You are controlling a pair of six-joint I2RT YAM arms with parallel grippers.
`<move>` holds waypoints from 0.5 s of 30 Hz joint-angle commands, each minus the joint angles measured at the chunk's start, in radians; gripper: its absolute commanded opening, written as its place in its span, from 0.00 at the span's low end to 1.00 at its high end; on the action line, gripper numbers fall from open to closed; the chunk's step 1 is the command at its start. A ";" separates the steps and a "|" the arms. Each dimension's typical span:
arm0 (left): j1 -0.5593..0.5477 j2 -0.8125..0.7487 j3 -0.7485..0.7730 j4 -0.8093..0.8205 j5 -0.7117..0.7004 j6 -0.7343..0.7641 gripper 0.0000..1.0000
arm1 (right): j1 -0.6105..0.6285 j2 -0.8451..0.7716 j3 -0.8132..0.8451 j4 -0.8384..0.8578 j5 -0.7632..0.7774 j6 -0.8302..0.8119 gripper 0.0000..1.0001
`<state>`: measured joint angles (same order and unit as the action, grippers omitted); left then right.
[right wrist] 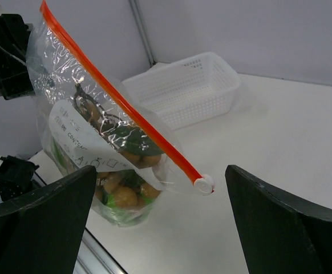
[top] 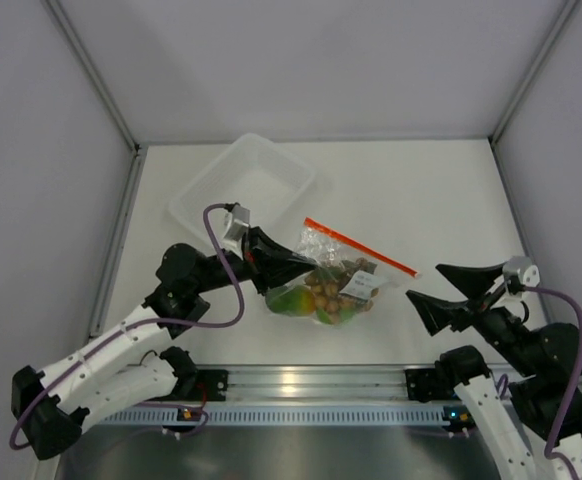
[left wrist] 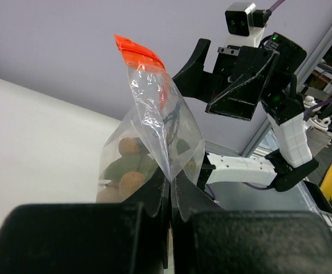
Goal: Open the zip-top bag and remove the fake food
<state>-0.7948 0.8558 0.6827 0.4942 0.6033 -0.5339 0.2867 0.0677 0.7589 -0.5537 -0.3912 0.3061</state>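
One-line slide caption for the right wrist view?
Open right gripper frames the clear crinkly zip-top bag of toy fruit, orange zip strip on top, white perforated plastic tray behind.

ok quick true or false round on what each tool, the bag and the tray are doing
1. The left tool is shut on the zip-top bag. True.
2. The right tool grips the bag. False: it is open and apart from the bag, beside the end of the strip.
3. The fake food is inside the bag. True.
4. The bag lies in the tray. False: it is outside the tray, nearer the arms.
5. The zip strip is blue. False: it is red-orange.
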 commanded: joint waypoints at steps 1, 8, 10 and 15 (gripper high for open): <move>-0.003 -0.053 0.038 0.046 -0.036 -0.028 0.00 | -0.009 -0.022 -0.007 0.083 -0.028 -0.015 0.96; -0.001 -0.132 0.032 0.046 -0.106 -0.044 0.00 | -0.009 -0.020 -0.102 0.172 -0.089 0.025 0.94; -0.003 -0.138 0.037 0.046 -0.112 -0.046 0.00 | -0.009 -0.048 -0.150 0.283 -0.122 0.039 0.93; -0.001 -0.150 0.052 0.046 -0.093 -0.066 0.00 | -0.007 -0.051 -0.243 0.443 -0.152 0.080 0.94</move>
<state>-0.7948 0.7216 0.6861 0.4927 0.5186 -0.5789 0.2867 0.0200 0.5243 -0.3092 -0.4942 0.3592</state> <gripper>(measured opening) 0.015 0.938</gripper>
